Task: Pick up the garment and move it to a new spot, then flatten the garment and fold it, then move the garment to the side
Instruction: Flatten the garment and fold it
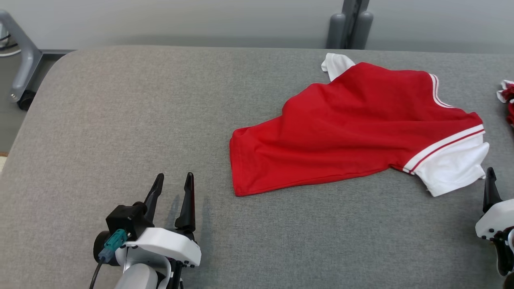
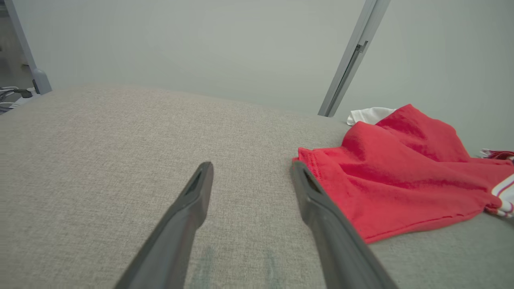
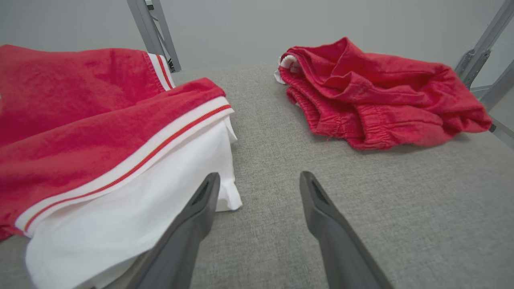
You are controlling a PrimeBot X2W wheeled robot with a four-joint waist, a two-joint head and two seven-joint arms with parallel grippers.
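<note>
The garment (image 1: 353,124) is a red shirt with white sleeves and striped trim, lying rumpled on the right half of the grey table (image 1: 120,120). My left gripper (image 1: 172,192) stands open near the front edge, to the left of the shirt's hem and apart from it. In the left wrist view the garment (image 2: 401,176) lies just right of the left gripper (image 2: 251,170). My right gripper (image 3: 259,180) is open with nothing between its fingers, just beside the white sleeve (image 3: 160,188). One right fingertip (image 1: 490,180) rises at the head view's right edge.
A second crumpled red garment (image 3: 373,100) lies on the table beyond my right gripper, its edge (image 1: 506,96) at the far right of the head view. Grey metal frame posts (image 1: 351,24) stand behind the table. A wheeled stand leg (image 1: 22,60) is at the far left.
</note>
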